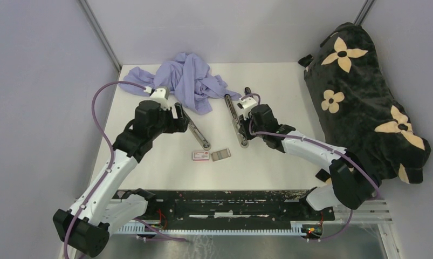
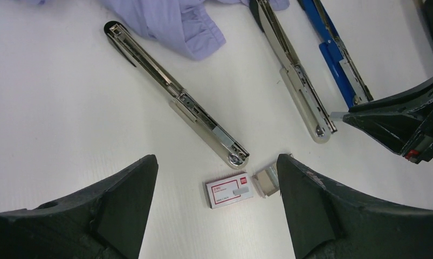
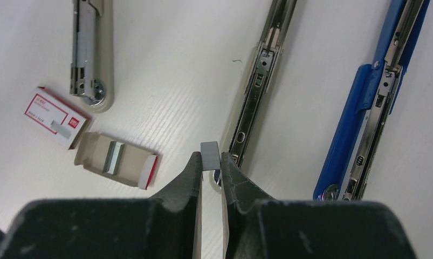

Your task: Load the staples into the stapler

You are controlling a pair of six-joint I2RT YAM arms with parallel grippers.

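Note:
Three staplers lie opened flat: a silver one on the left (image 1: 195, 131), a silver one in the middle (image 1: 235, 121) (image 3: 257, 81) and a blue one (image 3: 376, 97). The red-and-white staple box (image 1: 200, 156) (image 2: 229, 190) lies beside its beige tray (image 1: 221, 155) (image 3: 117, 159), which holds a staple strip (image 3: 114, 157). My right gripper (image 3: 209, 162) (image 1: 242, 111) is shut on a grey staple strip (image 3: 209, 152), just above the near end of the middle stapler. My left gripper (image 2: 215, 162) (image 1: 179, 114) is open and empty, above the left stapler's far end.
A crumpled purple cloth (image 1: 187, 81) lies at the back of the table, touching the staplers' far ends. A large black bag with beige flowers (image 1: 365, 102) fills the right side. A black rail (image 1: 219, 205) runs along the near edge.

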